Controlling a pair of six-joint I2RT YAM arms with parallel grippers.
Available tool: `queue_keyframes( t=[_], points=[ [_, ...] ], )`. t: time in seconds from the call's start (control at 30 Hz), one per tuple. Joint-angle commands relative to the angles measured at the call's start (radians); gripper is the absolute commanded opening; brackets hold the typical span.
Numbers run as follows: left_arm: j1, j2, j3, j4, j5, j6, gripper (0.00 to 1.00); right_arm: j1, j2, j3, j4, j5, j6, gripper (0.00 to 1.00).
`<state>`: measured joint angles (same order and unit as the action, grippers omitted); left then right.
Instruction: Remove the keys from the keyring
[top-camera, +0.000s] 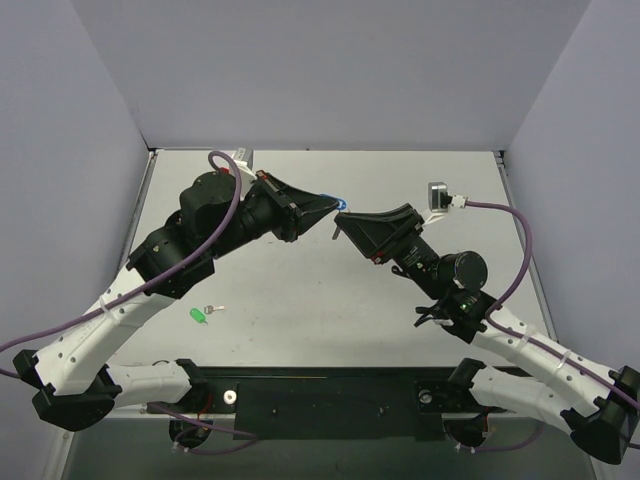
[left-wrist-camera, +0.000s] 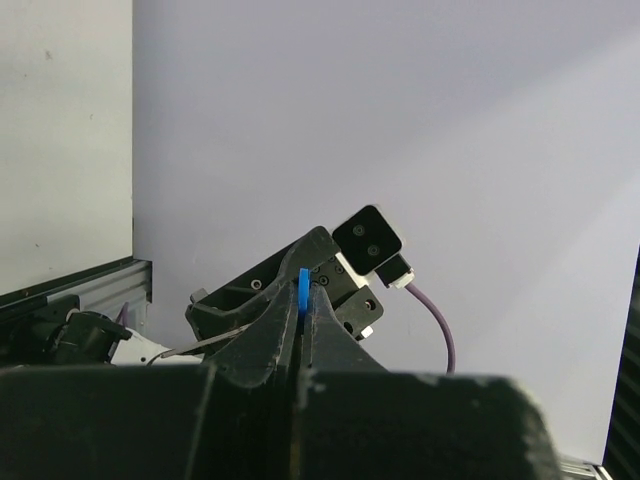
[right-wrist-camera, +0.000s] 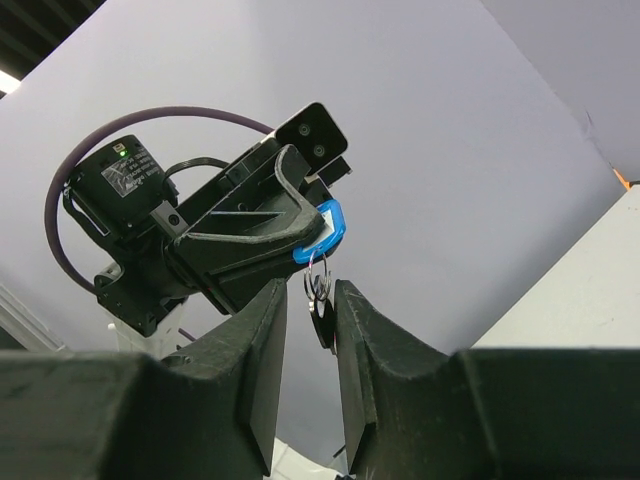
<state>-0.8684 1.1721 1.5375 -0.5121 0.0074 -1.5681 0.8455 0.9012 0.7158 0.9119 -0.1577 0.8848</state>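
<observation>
Right wrist, key: the small dark key (right-wrist-camera: 322, 318) hangs from a thin ring (right-wrist-camera: 316, 272) under the blue keyring (right-wrist-camera: 325, 232), right in the gap of the right gripper (right-wrist-camera: 311, 335).
Right wrist, right gripper: its fingers stand apart on either side of the key with nothing pinched. Whether one pad touches the key, I cannot tell.
Right wrist, risk: I'd say the dangling key could swing or twist as the fingers close, so they might catch only its edge or miss it.
Left wrist, left gripper: the left gripper (left-wrist-camera: 302, 325) is clenched on the keyring, seen edge-on here as a blue sliver.
Left wrist, risk: the hold looks narrow, so a hard pull on the key might drag the keyring out and drop it.
Overhead, place: both grippers meet tip to tip in the air above the middle of the table (top-camera: 300, 290).
Overhead, surface: pale grey, with a green tag (top-camera: 197, 316) and its silver key (top-camera: 212, 309) lying near the left arm, close together.
Overhead, room: plain pale walls (top-camera: 330, 70) on three sides.
</observation>
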Motion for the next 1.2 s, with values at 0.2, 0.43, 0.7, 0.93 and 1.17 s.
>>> queue_keyframes(
  t=[0.2,0.43,0.7,0.93,1.17],
  points=[
    [0.012,-0.046,-0.025,0.05,-0.024,-0.027,0.0,0.013,0.008,0.051,0.059,-0.005,-0.027,0.15],
    [0.014,-0.052,-0.031,0.049,-0.026,-0.027,0.0,0.02,0.013,0.053,0.051,-0.008,-0.037,0.08],
    [0.019,-0.063,-0.045,0.047,-0.027,-0.027,0.0,0.023,0.01,0.059,0.032,-0.014,-0.047,0.03],
    [0.043,-0.097,-0.092,0.057,-0.007,0.009,0.2,0.027,-0.01,0.089,-0.1,-0.051,-0.081,0.0],
    [0.163,-0.294,-0.325,0.046,0.167,0.115,0.51,0.03,-0.031,0.247,-0.577,-0.204,-0.181,0.0]
  ],
)
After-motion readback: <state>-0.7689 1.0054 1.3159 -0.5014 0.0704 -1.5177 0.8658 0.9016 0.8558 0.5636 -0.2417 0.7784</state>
